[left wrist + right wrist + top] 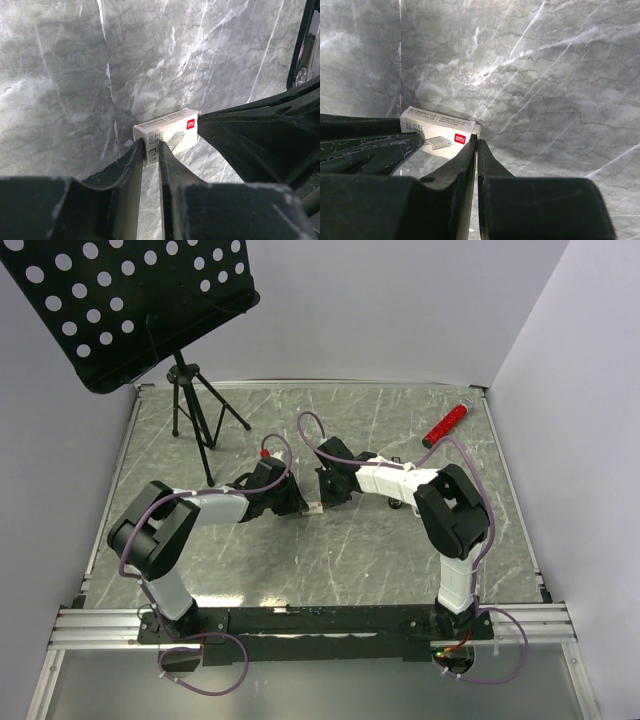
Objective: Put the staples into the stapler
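Observation:
The staples box (167, 131), cream with a red logo, hangs just above the marble table between my two grippers. My left gripper (151, 150) is shut on its left end. My right gripper (476, 139) is shut on its right end, where a thin pale tab (477, 129) sticks out of the box (437, 131). In the top view the box (313, 508) is a small pale speck between the left gripper (297, 505) and the right gripper (328, 500). I cannot make out the stapler; a dark piece (399, 504) shows under the right arm.
A red cylinder (447, 423) lies at the far right of the table. A black perforated music stand (130, 300) on a tripod (195, 410) stands at the far left. Walls close off the table's back and right sides.

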Available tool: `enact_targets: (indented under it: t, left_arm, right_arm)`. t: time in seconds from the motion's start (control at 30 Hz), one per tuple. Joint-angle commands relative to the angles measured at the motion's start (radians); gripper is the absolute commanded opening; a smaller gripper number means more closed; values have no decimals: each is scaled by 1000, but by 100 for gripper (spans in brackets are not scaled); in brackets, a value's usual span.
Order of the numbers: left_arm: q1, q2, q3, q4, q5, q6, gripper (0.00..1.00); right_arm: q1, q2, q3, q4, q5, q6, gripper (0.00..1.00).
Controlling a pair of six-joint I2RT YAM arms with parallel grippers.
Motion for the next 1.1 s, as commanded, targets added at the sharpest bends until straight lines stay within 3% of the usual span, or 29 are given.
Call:
enact_targets:
  t: [0.0,0.2,0.3,0.6,0.67,0.77,0.9,1.07]
  left_arm:
    - [-7,1,-12,64,65,-47,21]
    - [-7,-25,-38,78,77,-71,21]
    - [-7,-48,-52,78,80,-83,20]
    - [-7,-115,-113,70,74,-99,1]
    - [-7,-132,-127,74,79,-102,1]
    - [-7,-163,-147,90,93,-116,11]
    - [-9,-201,-170,111,77,-143,42]
    - [-7,-152,-141,140,105,-177,46]
  right_arm:
    - [12,-20,5,9,0,20,13]
    - [12,-12,10,-5,15,12,11]
    - [12,-20,6,-19,28,-3,0]
    - [30,-77,2,-107,90,-64,0]
    - [35,-77,3,-129,109,-69,0]
    - [43,-80,-6,-132,103,-57,0]
    - [46,-80,-13,-131,103,-43,0]
    - [53,-74,0,-134,109,-32,0]
